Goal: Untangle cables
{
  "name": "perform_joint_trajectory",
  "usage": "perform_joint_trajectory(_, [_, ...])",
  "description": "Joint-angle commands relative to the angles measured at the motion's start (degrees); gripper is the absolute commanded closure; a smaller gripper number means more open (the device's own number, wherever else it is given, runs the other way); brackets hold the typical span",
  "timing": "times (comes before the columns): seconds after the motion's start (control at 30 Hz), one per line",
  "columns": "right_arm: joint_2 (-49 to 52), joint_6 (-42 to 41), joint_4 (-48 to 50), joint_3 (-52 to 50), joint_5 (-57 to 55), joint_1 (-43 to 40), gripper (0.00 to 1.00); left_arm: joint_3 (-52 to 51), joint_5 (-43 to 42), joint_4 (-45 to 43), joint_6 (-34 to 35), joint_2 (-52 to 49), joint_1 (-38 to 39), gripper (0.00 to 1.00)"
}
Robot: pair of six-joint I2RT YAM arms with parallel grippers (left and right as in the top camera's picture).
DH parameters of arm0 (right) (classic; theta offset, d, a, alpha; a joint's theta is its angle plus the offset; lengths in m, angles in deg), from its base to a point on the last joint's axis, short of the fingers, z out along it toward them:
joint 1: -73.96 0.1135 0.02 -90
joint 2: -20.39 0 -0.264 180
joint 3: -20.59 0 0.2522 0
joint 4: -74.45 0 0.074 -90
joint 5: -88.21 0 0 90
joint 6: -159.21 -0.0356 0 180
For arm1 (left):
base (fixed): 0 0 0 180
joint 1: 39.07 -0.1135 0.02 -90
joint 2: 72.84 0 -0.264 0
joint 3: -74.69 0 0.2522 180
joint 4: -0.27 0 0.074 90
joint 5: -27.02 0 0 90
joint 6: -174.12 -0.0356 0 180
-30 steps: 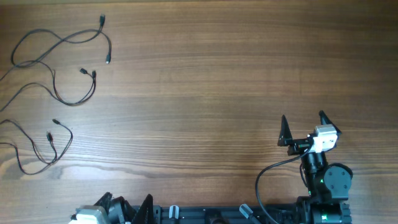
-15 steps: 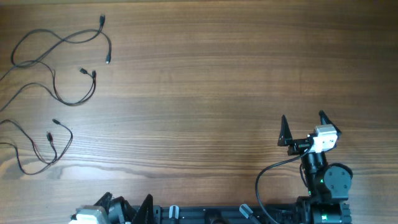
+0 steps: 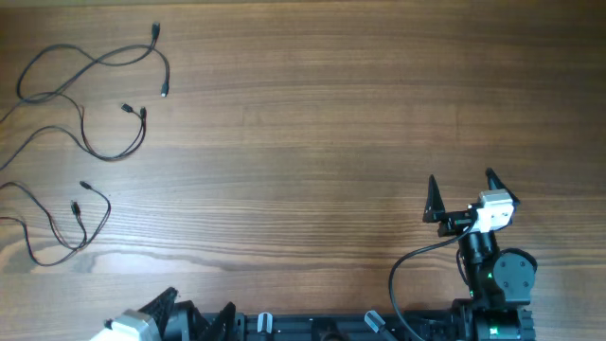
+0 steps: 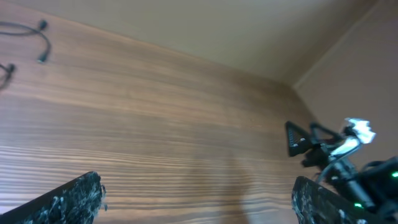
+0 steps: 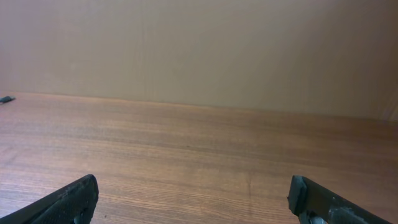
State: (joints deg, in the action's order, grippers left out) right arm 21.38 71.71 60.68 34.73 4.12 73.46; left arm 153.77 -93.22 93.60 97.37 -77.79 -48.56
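Several thin black cables lie as loose wavy strands at the table's far left. One cable (image 3: 95, 62) is at the top, a second cable (image 3: 109, 152) sits below it, and a third cable (image 3: 80, 232) lies lower down. Their plug ends (image 4: 42, 26) show at the top left of the left wrist view, and one plug (image 5: 5, 99) at the left edge of the right wrist view. My left gripper (image 3: 197, 305) (image 4: 196, 199) is at the bottom edge, open and empty. Far from the cables at the lower right, my right gripper (image 3: 464, 188) (image 5: 196, 199) stands open over bare wood.
The wooden table (image 3: 312, 123) fills the overhead view. The right arm's base (image 3: 497, 275) and its thick black cable (image 3: 402, 270) sit at the lower right. The right arm (image 4: 339, 146) shows in the left wrist view. A plain wall (image 5: 199, 43) backs the table.
The left arm has shifted slightly at the bottom edge, its white camera moving a little left. The cables and the right arm have not moved.
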Motion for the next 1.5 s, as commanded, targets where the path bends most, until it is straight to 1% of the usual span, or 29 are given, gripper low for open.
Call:
perform_joint_trajectory(0.0, [-0.74,0.35,0.15,-0.09,-1.03,-0.28,0.0,-4.44,8.15,-3.43,9.97,0.42,3.41,0.0])
perform_joint_trajectory(0.07, [-0.74,0.35,0.15,-0.09,-1.03,-0.28,0.0,-7.54,11.96,-6.64,11.02,0.52,4.28,0.0])
perform_joint_trajectory(0.17, [-0.74,0.35,0.15,-0.09,-1.03,-0.28,0.0,-12.7,14.1,-12.57,10.58,1.01,4.9,0.0])
perform_joint_trajectory(0.37, [-0.74,0.33,0.15,-0.09,-1.03,-0.28,0.0,-24.2,14.01,-28.0,0.94,4.66,4.98,0.0])
perform_joint_trajectory(0.6, [-0.74,0.33,0.15,-0.09,-1.03,-0.28,0.0,-33.75,14.03,-40.04,-3.91,4.74,6.08,0.0])
perform_joint_trajectory(0.7, [-0.74,0.33,0.15,-0.09,-1.03,-0.28,0.0,-39.19,14.03,-47.6,-6.75,4.74,6.86,0.0])
perform_joint_trajectory(0.8, [-0.74,0.35,0.15,-0.09,-1.03,-0.28,0.0,-46.45,13.6,-56.68,-6.8,4.74,7.04,0.0])
perform_joint_trajectory(0.93, [-0.74,0.33,0.15,-0.09,-1.03,-0.28,0.0,-54.62,12.52,-66.62,-5.95,4.74,7.65,0.0])
perform_joint_trajectory(1.03, [-0.74,0.35,0.15,-0.09,-1.03,-0.28,0.0,-57.55,13.05,-69.44,-5.99,4.74,8.66,0.0])
perform_joint_trajectory(1.23, [-0.74,0.35,0.15,-0.09,-1.03,-0.28,0.0,-59.95,16.22,-71.12,-6.01,4.74,8.98,0.0])
perform_joint_trajectory(1.33, [-0.74,0.35,0.15,-0.09,-1.03,-0.28,0.0,-62.2,17.7,-73.75,-6.01,4.74,8.98,0.0])
perform_joint_trajectory(1.4, [-0.74,0.35,0.15,-0.09,-1.03,-0.28,0.0,-65.0,17.75,-77.29,-6.01,4.74,8.96,0.0])
perform_joint_trajectory(1.47, [-0.74,0.33,0.15,-0.09,-1.03,-0.28,0.0,-64.98,18.69,-76.61,-6.01,4.74,8.98,0.0])
